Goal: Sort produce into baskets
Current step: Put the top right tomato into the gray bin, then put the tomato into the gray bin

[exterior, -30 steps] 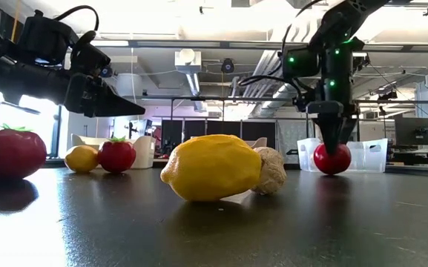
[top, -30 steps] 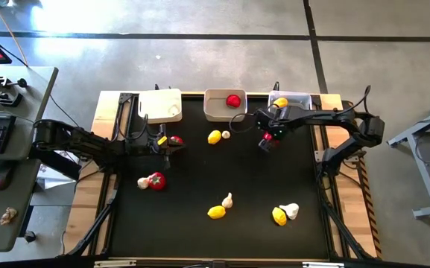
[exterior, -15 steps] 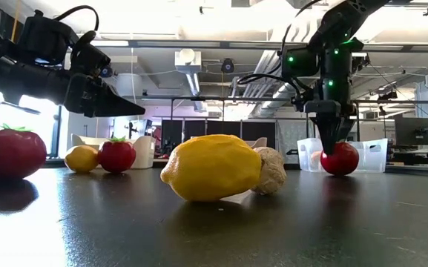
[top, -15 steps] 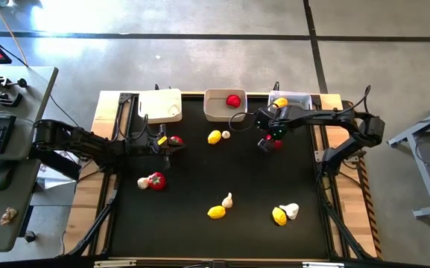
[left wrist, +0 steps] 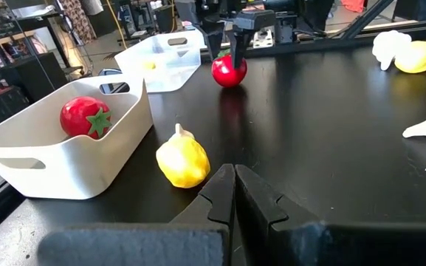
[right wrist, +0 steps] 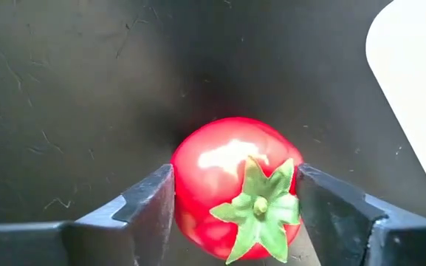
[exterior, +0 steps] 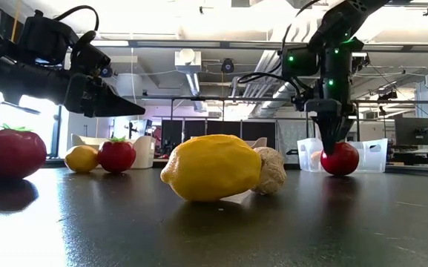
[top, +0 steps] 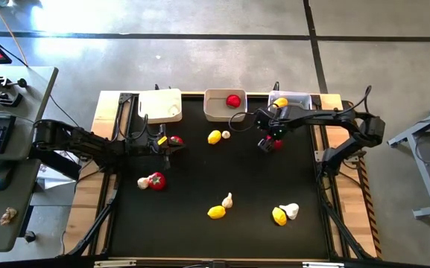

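Observation:
My right gripper (top: 268,141) is shut on a red tomato (right wrist: 235,188) at the table's far right, just in front of the clear basket (top: 291,100), which holds a lemon (top: 280,103). The greyish-white basket (top: 222,106) holds a tomato (top: 234,100). The white basket (top: 160,105) is at the far left. My left gripper (top: 166,146) is shut and empty, above the table beside a second tomato (top: 176,140). A lemon (top: 215,137) and a garlic bulb (top: 226,135) lie on the table between the arms. My right gripper pinches the tomato's two opposite sides (right wrist: 177,193) between its two fingers (right wrist: 142,203). The fingers come from above, pointing down. The tomato sits upright, green top (right wrist: 259,208) up, low at the table top (exterior: 340,159). I cannot tell whether it is clear of the table.
More produce lies on the black mat: a tomato (top: 156,180) with a garlic bulb (top: 143,182) at the left, a lemon (top: 216,212) with garlic (top: 228,199) near the middle front, and a lemon (top: 279,216) with garlic (top: 291,211) at the front right.
My right gripper has hardly moved, but the tomato has shifted a little toward the table's right edge; it stays upright and low at the table top.

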